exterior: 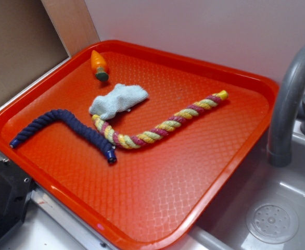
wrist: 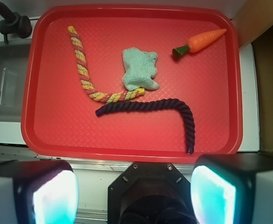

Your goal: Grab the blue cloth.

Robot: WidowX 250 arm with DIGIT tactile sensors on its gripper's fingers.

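The blue cloth [exterior: 118, 100] [wrist: 139, 69] is a small pale blue-grey terry rag lying crumpled on the red tray [exterior: 157, 182] [wrist: 52, 130], near its middle. One corner of it rests on the end of the yellow-and-red rope [exterior: 157, 125] [wrist: 87, 79]. My gripper [wrist: 134, 193] hangs high above the tray's near edge, well away from the cloth. Its two pads [wrist: 55, 198] stand wide apart with nothing between them. In the exterior view the gripper is out of frame.
A dark navy twisted rope [exterior: 64, 127] [wrist: 167, 109] lies just beside the cloth. A toy carrot [exterior: 98, 65] [wrist: 201, 41] sits near a tray corner. Beside the tray are a grey sink [exterior: 277, 219] [wrist: 6, 84] and a faucet [exterior: 290, 99] [wrist: 10, 21].
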